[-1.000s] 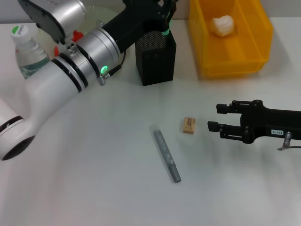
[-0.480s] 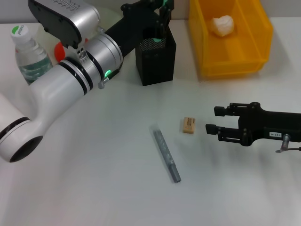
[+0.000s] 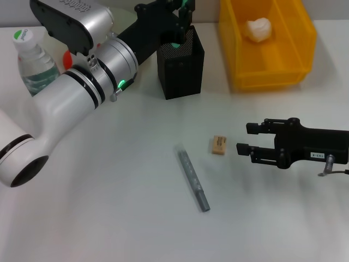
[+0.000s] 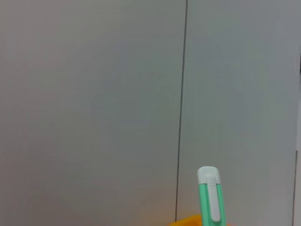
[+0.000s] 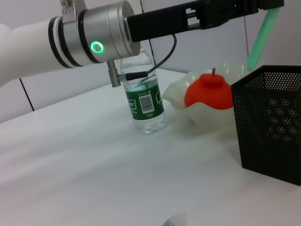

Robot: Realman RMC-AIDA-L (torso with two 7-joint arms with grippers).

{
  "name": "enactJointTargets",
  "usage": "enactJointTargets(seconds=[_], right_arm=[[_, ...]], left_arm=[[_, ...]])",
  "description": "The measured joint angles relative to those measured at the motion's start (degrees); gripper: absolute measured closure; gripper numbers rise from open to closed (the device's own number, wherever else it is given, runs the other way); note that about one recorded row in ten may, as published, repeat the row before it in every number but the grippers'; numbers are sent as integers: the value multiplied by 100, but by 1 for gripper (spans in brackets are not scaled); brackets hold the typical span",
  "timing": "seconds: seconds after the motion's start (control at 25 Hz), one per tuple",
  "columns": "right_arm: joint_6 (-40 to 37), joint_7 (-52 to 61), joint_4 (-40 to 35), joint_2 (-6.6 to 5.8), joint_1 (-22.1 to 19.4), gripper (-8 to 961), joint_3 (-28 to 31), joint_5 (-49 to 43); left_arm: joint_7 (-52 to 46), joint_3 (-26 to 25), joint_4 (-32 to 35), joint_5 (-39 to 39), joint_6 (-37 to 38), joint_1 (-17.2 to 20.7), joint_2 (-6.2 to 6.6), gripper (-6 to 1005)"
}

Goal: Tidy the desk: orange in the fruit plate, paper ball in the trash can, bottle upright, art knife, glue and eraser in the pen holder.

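Matt white desk (image 3: pixel 109 207) everywhere. Black metal mesh on the pen holder (image 3: pixel 181 68), perforated and dull. Just right of the pen holder, glossy yellow plastic trash can (image 3: pixel 267 76) with a crumpled white paper ball (image 3: pixel 257 29) inside. Left of the pen holder, clear plastic bottle (image 5: pixel 144 106), shiny green label; smooth waxy orange (image 5: pixel 209 90) in translucent pale fruit plate (image 5: pixel 181 96). Brushed silver metal plus glossy white shell on the left arm (image 3: pixel 82 93).

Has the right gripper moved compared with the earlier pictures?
Yes. In the head view the right gripper has moved slightly left, toward the eraser, which has stayed in place on the table.
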Motion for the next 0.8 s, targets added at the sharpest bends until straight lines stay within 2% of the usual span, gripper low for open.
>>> enactJointTargets(seconds=[0.8], right_arm=[[43, -3, 61, 9, 72, 335, 0, 15]], left_arm=[[7, -16, -140, -7, -25, -47, 0, 708]])
